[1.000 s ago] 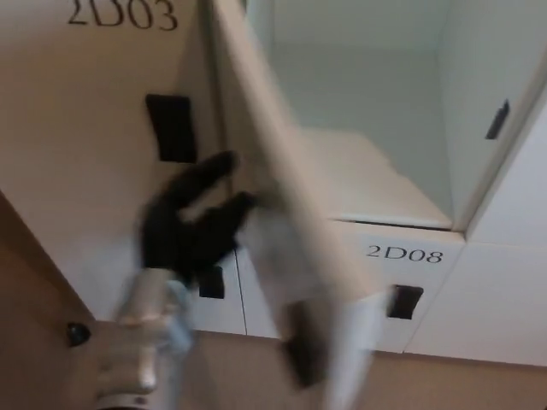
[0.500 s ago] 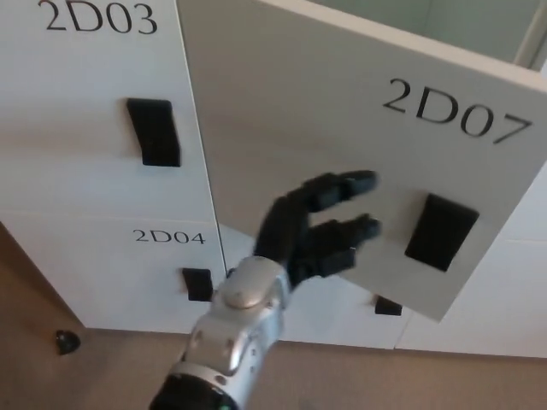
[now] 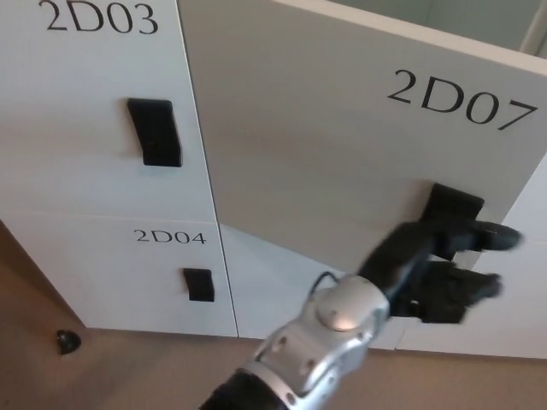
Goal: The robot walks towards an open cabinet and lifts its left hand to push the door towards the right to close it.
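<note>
We saw the left hand point(image 3: 440, 269) against the door point(image 3: 333, 145), over its black handle point(image 3: 451, 207). Its fingers point(image 3: 487, 237) were spread, grasping nothing.

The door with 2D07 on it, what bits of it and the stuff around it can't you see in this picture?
Head view only:
- Door 2D07: its black handle is partly covered by the left hand.
- Whether the fingers actually press the door: cannot tell.
- Inside the cabinet: only a strip shows above the door; the rest is cut off by the top edge.
- Locker below 2D07: its label is hidden behind the door and arm.
- Right hand: not in the picture.
</note>
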Robot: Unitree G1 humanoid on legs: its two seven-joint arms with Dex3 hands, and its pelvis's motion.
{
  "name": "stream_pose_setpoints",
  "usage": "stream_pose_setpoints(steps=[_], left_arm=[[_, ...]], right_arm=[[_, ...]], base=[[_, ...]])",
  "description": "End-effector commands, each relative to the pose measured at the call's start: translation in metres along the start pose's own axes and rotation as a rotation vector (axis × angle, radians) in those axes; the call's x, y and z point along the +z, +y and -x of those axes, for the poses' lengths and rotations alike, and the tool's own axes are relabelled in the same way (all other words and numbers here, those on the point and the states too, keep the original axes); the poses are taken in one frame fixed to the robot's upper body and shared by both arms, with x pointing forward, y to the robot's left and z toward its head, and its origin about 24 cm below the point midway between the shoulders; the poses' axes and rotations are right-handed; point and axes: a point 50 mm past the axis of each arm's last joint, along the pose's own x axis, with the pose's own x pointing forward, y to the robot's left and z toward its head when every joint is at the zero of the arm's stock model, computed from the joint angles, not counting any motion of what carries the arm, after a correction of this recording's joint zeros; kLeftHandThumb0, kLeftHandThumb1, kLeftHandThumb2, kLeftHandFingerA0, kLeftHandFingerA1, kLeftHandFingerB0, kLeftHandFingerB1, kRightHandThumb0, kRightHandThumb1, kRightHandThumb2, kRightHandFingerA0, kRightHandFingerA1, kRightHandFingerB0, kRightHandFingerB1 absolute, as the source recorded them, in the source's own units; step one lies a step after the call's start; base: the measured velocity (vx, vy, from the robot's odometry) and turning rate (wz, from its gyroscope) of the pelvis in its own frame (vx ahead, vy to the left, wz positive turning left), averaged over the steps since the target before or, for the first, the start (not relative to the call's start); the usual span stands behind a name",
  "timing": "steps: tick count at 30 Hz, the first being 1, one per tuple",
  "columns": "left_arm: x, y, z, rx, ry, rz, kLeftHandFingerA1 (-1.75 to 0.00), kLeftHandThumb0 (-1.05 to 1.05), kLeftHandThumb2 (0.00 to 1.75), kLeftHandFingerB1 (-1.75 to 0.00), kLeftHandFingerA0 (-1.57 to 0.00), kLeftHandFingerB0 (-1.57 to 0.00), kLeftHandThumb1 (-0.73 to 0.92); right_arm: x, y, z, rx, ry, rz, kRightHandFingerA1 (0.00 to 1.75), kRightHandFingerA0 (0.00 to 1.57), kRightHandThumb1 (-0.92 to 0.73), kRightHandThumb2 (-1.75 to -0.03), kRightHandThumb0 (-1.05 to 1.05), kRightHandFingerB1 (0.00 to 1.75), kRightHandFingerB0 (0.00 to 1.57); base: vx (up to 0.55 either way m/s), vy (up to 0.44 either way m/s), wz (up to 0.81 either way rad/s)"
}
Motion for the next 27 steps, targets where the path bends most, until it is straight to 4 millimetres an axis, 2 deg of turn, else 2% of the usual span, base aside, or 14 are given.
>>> stream_pose_setpoints(steps=[1, 9, 10, 11, 13, 14, 17, 18, 19, 20, 22, 25, 26, 27], left_arm=[[0.109, -0.345, 0.112, -1.287, -0.347, -0.146, -0.48, -0.25, 0.61, -0.43, -0.64, -0.56, 0.70], [0.104, -0.338, 0.108, -1.263, -0.354, -0.142, -0.48, -0.25, 0.61, -0.43, -0.64, -0.56, 0.70], [0.094, -0.294, 0.064, -1.151, -0.344, -0.335, -0.59, -0.80, 0.79, -0.58, -0.71, -0.68, 0.53], [0.094, -0.255, 0.033, -1.057, -0.323, -0.487, -0.59, -0.80, 0.79, -0.58, -0.71, -0.68, 0.53], [0.133, -0.156, -0.022, -0.823, -0.259, -0.784, -0.58, -0.94, 0.75, -0.57, -0.79, -0.77, 0.48], [0.163, -0.119, -0.036, -0.725, -0.219, -0.854, -0.58, -0.95, 0.63, -0.57, -1.02, -1.01, 0.41], [0.199, -0.087, -0.041, -0.627, -0.192, -0.896, -0.58, -0.95, 0.63, -0.57, -1.02, -1.01, 0.41], [0.224, -0.050, -0.048, -0.378, -0.177, -0.876, -0.96, -0.58, 0.59, -0.47, -0.49, -0.48, 0.63], [0.239, -0.025, -0.049, -0.203, -0.173, -0.856, -0.96, -0.58, 0.59, -0.47, -0.49, -0.48, 0.63], [0.262, 0.036, -0.038, 0.151, -0.193, -0.728, -0.47, -0.55, 0.63, -0.28, -0.38, -0.13, 0.77], [0.279, 0.121, -0.005, 0.540, -0.179, -0.605, -0.33, -0.57, 0.63, -0.30, -0.25, -0.21, 0.78], [0.279, 0.121, -0.005, 0.540, -0.179, -0.605, -0.33, -0.57, 0.63, -0.30, -0.25, -0.21, 0.78], [0.276, 0.186, 0.034, 0.734, -0.130, -0.592, -0.33, -0.59, 0.63, -0.30, -0.24, -0.23, 0.76], [0.271, 0.222, 0.063, 0.833, -0.085, -0.604, -0.33, -0.59, 0.63, -0.30, -0.24, -0.23, 0.76]], right_arm=[[0.040, -0.050, 0.058, -0.191, -0.157, 0.243, 0.60, 0.52, -0.51, -0.79, -0.46, 0.50, 0.36], [0.045, -0.039, 0.048, -0.159, -0.170, 0.255, 0.60, 0.52, -0.51, -0.79, -0.46, 0.50, 0.36], [0.047, -0.036, 0.045, -0.148, -0.174, 0.262, 0.60, 0.52, -0.51, -0.79, -0.46, 0.50, 0.36], [0.048, -0.035, 0.044, -0.144, -0.175, 0.265, 0.60, 0.52, -0.51, -0.79, -0.46, 0.50, 0.36], [0.051, -0.033, 0.042, -0.132, -0.180, 0.275, 0.60, 0.52, -0.51, -0.79, -0.46, 0.50, 0.36], [0.052, -0.031, 0.041, -0.128, -0.182, 0.277, 0.60, 0.52, -0.51, -0.79, -0.46, 0.50, 0.36], [0.052, -0.030, 0.041, -0.125, -0.184, 0.278, 0.60, 0.52, -0.51, -0.79, -0.46, 0.50, 0.36], [0.050, -0.033, 0.041, -0.118, -0.192, 0.299, 0.51, 0.61, -0.66, -0.58, -0.40, 0.39, 0.41], [0.048, -0.035, 0.041, -0.112, -0.198, 0.315, 0.51, 0.61, -0.66, -0.58, -0.40, 0.39, 0.41], [0.045, -0.034, 0.045, -0.105, -0.202, 0.335, 0.52, 0.57, -0.68, -0.59, -0.38, 0.39, 0.38], [0.045, -0.033, 0.050, -0.097, -0.207, 0.343, 0.60, 0.52, -0.54, -0.80, -0.45, 0.50, 0.35], [0.045, -0.033, 0.050, -0.097, -0.207, 0.343, 0.60, 0.52, -0.54, -0.80, -0.45, 0.50, 0.35], [0.051, -0.029, 0.042, -0.051, -0.210, 0.372, 0.60, 0.53, -0.52, -0.81, -0.48, 0.51, 0.38], [0.056, -0.027, 0.036, -0.018, -0.212, 0.393, 0.60, 0.53, -0.52, -0.81, -0.48, 0.51, 0.38]], base=[[0.00, 0.000, 0.00], [0.00, 0.000, 0.00], [0.00, 0.000, 0.00], [0.00, 0.000, 0.00], [0.00, 0.000, 0.00], [0.00, 0.000, 0.00], [0.00, 0.000, 0.00], [0.00, 0.000, 0.00], [0.00, 0.000, 0.00], [0.00, 0.000, 0.00], [0.00, 0.000, 0.00], [0.00, 0.000, 0.00], [0.00, 0.000, 0.00], [0.00, 0.000, 0.00]])
